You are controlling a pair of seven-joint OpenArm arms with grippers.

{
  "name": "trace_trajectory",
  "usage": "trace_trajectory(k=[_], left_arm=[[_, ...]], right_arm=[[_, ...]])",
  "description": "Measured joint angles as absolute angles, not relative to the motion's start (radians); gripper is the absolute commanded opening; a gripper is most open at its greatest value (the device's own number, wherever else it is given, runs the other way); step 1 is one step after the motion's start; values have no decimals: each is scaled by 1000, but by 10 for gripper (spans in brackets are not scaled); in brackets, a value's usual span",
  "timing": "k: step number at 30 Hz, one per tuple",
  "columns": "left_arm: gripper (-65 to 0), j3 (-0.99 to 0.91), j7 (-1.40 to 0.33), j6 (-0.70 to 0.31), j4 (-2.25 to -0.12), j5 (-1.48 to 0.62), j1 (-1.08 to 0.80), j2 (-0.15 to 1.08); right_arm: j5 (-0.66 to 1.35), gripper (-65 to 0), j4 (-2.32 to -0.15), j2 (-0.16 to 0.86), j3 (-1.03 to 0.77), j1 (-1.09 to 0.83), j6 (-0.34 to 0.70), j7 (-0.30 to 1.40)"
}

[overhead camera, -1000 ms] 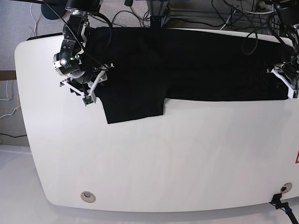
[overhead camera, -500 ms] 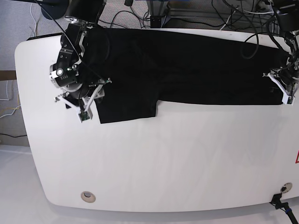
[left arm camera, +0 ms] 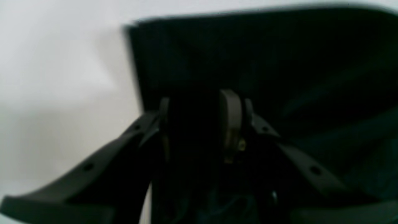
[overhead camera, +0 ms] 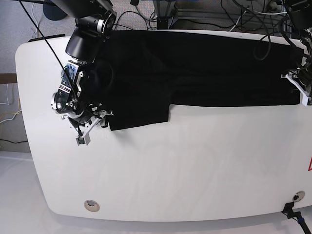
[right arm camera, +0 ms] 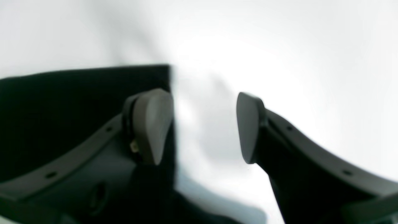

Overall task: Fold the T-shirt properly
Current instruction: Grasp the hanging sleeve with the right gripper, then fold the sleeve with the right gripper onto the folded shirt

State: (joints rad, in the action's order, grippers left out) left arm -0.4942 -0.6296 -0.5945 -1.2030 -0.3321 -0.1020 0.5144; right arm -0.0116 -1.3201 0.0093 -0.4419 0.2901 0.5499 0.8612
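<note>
The black T-shirt [overhead camera: 195, 68] lies spread along the back of the white table, one sleeve [overhead camera: 139, 114] hanging toward the front. No print shows. My right gripper [overhead camera: 91, 127] stands open at the sleeve's left corner. In the right wrist view [right arm camera: 203, 127] one finger [right arm camera: 149, 124] is over the cloth edge [right arm camera: 62, 109] and bare table shows in the gap. My left gripper [overhead camera: 298, 92] is at the shirt's right end. In the left wrist view [left arm camera: 197, 124] it is shut on dark cloth [left arm camera: 279, 62] bunched between its fingers.
The white table [overhead camera: 170, 170] stretches out in front of the shirt. A round grommet [overhead camera: 91, 205] sits near the front left edge and a black plug [overhead camera: 292, 209] at the front right corner. Cables [overhead camera: 234, 14] run behind the table's back edge.
The right gripper dropped forward and left, from over the sleeve to its left corner. The shirt and the left gripper slid left, then back right.
</note>
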Motion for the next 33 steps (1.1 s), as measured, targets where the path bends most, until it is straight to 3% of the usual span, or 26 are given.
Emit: trace_trajectory(k=[3,9,19,21,22,24,25,28,33], left_arm=[[-407,-516,-621,-599,-1219,-362,-82,519],[-407,-517,-634,-603,-1218,-361,-56,516],[-409,-511,-631,-603,-1221,-363,-55,517],[-409,-511,-631,-603,-1221,-363,-56,517],[-409,-511,-631,-602,-1221,-363,-56,517],[-409,-511,-631,-602,-1221,-363,-55,517],[-409,-511,-630,-603,-1221,-363,-55,516],[-409,-511,-628,-603,-1221,-362,-56,517],[-409,-511,-628,-602,-1221,-359,-56,517]], right_arm=[[-10,-295,-1261,14,-446,291,551,842],[137,-298,-1203,13,-438,270,550,766],[136,-303,-1210,-72,-397,254,551,755],[138,-355,-1209,-73,-376,251,551,742],[138,-421,-1209,-75,-376,251,551,744],[136,-616,-1208,-77,-375,250,551,753],[136,-650,-1207,-78,-375,248,551,754],[134,-650,-1214,-75,-373,245,551,764],[126,-650,-1504,-92,-372,195,545,1028]])
